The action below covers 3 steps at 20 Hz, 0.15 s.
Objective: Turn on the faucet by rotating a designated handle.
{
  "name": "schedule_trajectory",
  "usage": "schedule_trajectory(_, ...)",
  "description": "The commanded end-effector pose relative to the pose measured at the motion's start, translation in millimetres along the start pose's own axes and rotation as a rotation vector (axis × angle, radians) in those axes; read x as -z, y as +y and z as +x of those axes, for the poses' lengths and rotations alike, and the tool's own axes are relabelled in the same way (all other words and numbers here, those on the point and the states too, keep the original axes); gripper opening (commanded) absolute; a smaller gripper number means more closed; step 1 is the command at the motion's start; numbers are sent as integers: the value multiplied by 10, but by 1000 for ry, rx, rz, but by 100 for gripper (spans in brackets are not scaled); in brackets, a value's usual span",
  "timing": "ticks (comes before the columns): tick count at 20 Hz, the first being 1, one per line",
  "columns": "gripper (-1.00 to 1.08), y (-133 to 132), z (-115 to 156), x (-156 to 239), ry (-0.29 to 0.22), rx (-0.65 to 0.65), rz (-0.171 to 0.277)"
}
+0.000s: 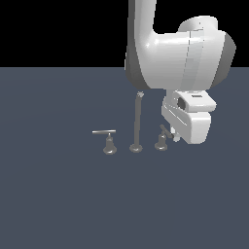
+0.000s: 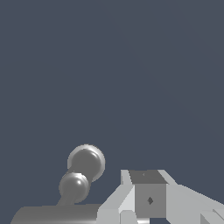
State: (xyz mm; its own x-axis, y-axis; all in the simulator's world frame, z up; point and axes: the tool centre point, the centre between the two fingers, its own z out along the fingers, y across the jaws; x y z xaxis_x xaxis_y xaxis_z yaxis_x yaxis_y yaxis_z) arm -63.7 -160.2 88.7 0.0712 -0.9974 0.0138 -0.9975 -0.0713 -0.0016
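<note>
The faucet stands in a row in the exterior view: a tall thin spout post (image 1: pixel 137 124) in the middle and a low lever on each side. The handle (image 1: pixel 162 140) is the lever on the exterior view's right, with a short bar on a stubby base. My gripper (image 1: pixel 174 135) sits right against that bar's outer end, mostly hidden behind the white hand. In the wrist view the fingers (image 2: pixel 148 199) look pressed together with nothing between them, beside a grey bar (image 2: pixel 57 214). Two rounded grey metal pieces (image 2: pixel 83 168) lie just beyond; I cannot tell which parts they are.
The other lever (image 1: pixel 109 142), with a slimmer neck and a longer bar pointing to the exterior view's left, stands left of the spout. The flat dark grey floor (image 1: pixel 58 204) spreads all around. The thick white arm (image 1: pixel 170 53) rises above the faucet.
</note>
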Motion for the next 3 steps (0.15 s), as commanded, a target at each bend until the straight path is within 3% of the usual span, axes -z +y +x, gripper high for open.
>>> schedule_trajectory(1, -100, -93, -408, 7, -13, 50, -1)
schedule_trajectory(3, -100, -101, -472, 8, -14, 53, -1)
